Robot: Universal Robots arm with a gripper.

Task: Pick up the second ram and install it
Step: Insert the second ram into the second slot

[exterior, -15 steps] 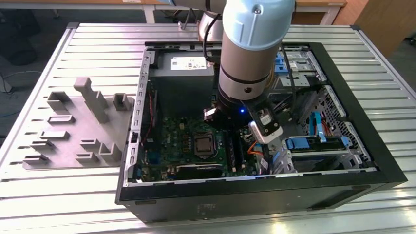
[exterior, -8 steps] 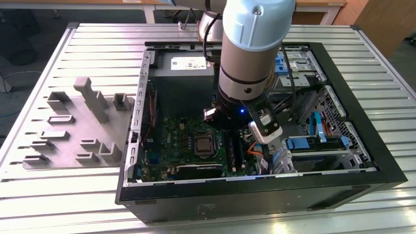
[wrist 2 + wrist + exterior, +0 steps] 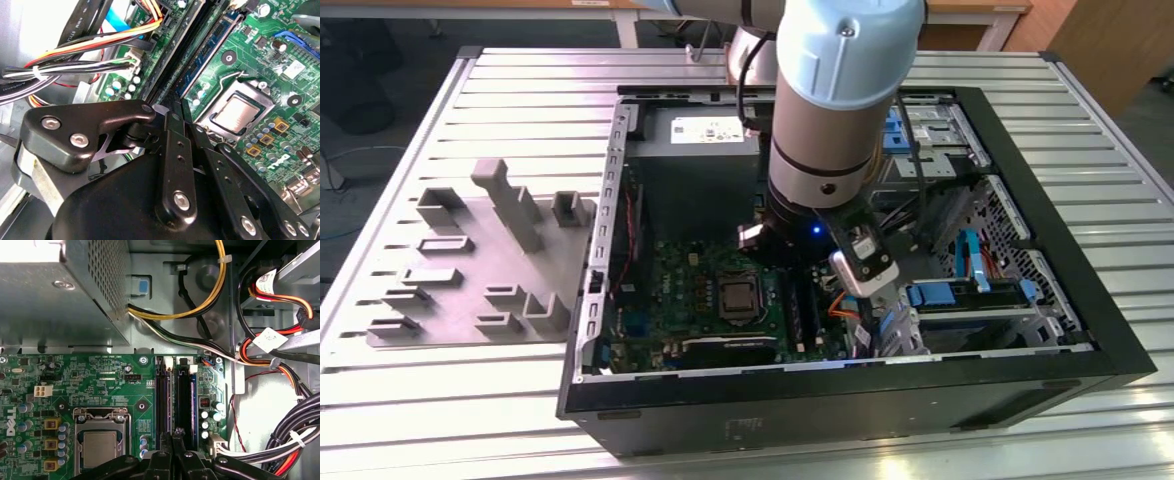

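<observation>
My gripper (image 3: 180,106) is down inside the open computer case (image 3: 1107,350), over the memory slots (image 3: 185,400) beside the processor socket (image 3: 100,445). The second ram (image 3: 212,47), a thin dark stick with blue patches, stands on edge in a slot and runs straight away from the fingertips. Both black fingers (image 3: 176,150) are pressed together on its near end, which they hide. In the first wrist view the gripper (image 3: 173,434) sits on the line of the slots. The arm (image 3: 834,130) reaches straight down from above and covers that spot in the exterior view.
Bundles of cables (image 3: 280,355) lie close beside the slots. The power supply box (image 3: 55,290) stands past their far end. Blue-tabbed drive bays (image 3: 974,290) fill the case on the exterior view's right. A grey fixture plate (image 3: 494,260) lies outside on the exterior view's left.
</observation>
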